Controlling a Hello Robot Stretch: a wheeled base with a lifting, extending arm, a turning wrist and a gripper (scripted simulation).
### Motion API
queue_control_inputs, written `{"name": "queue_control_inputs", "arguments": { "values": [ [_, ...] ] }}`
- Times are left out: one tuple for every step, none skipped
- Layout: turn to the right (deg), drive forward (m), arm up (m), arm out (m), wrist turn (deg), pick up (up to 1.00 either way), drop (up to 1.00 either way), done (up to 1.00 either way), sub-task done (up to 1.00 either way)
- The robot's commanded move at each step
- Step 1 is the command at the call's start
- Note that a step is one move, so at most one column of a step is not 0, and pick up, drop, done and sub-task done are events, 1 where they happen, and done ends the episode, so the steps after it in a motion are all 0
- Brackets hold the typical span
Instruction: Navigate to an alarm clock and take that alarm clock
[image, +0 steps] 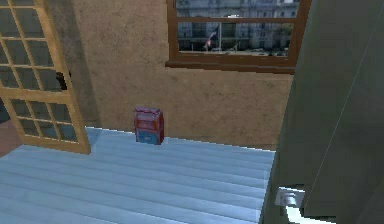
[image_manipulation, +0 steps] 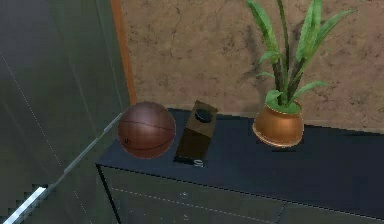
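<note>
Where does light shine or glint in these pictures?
Arm side view: the ball and the pot carry soft highlights, while the cabinet top stays dark. Forward view: the window shows daylit buildings, and the floor looks pale and evenly lit.

One basketball (image_manipulation: 147, 129), one dark box (image_manipulation: 197, 135), one potted plant (image_manipulation: 278, 122), one dresser (image_manipulation: 310, 168)

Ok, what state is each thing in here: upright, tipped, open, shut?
Dresser: drawers look shut.
Basketball: resting on the dresser top.
Dark box: upright on the dresser, beside the basketball.
Potted plant: upright on the dresser.
Red and blue box: upright on the floor by the wall.
Paned door: open.
</note>
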Motion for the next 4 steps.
{"name": "queue_control_inputs", "arguments": {
  "values": [
    [0.0,0.0,0.38,0.0,0.0,0.0,0.0,0.0,0.0],
    [0.0,0.0,0.0,0.28,0.0,0.0,0.0,0.0,0.0],
    [0.0,0.0,0.0,0.0,45.0,0.0,0.0,0.0,0.0],
    [0.0,0.0,0.0,0.0,45.0,0.0,0.0,0.0,0.0]
  ]
}}
